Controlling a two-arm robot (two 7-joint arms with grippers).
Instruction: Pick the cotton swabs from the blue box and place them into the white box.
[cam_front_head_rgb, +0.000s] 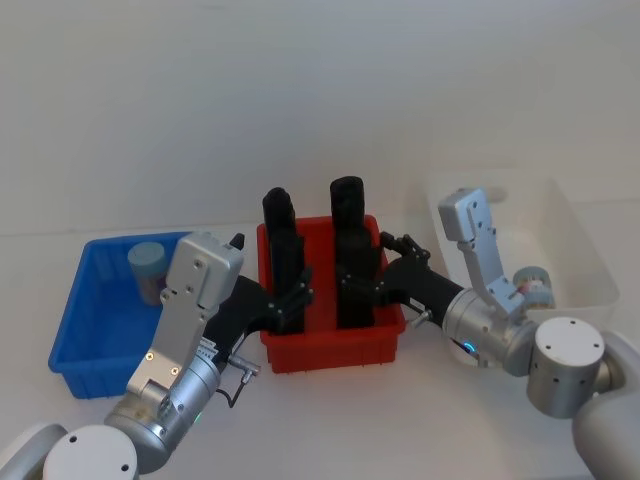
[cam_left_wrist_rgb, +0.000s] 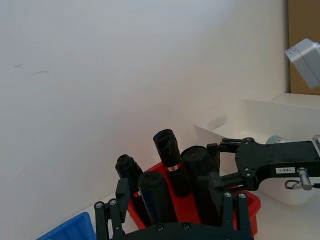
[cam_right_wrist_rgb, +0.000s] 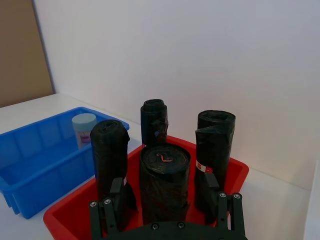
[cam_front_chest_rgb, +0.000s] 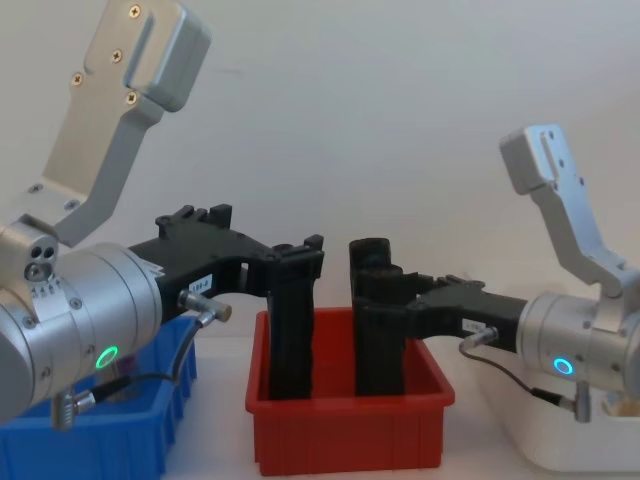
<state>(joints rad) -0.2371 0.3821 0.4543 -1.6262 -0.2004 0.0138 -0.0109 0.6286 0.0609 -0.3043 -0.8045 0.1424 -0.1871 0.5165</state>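
1. Bright-blue ribbed plastic bin (cam_front_head_rgb: 95, 330), far left, outboard of the left gripper; one clear cotton-swab tub with pale blue lid (cam_front_head_rgb: 148, 268) stands upright in its far part.
2. Left gripper (cam_front_head_rgb: 292, 300) reaches over the red plastic bin (cam_front_head_rgb: 335, 352); jaws spread wide, a tall black roll (cam_front_head_rgb: 284, 255) stands between them; contact cannot be told.
3. Right gripper (cam_front_head_rgb: 362, 283) over the same red bin from the other side; jaws parted around another black roll (cam_front_head_rgb: 352, 240), grip unclear.
4. Glossy white plastic tub (cam_front_head_rgb: 585, 250), far right, behind the right arm; a second swab tub (cam_front_head_rgb: 535, 287) lies inside.
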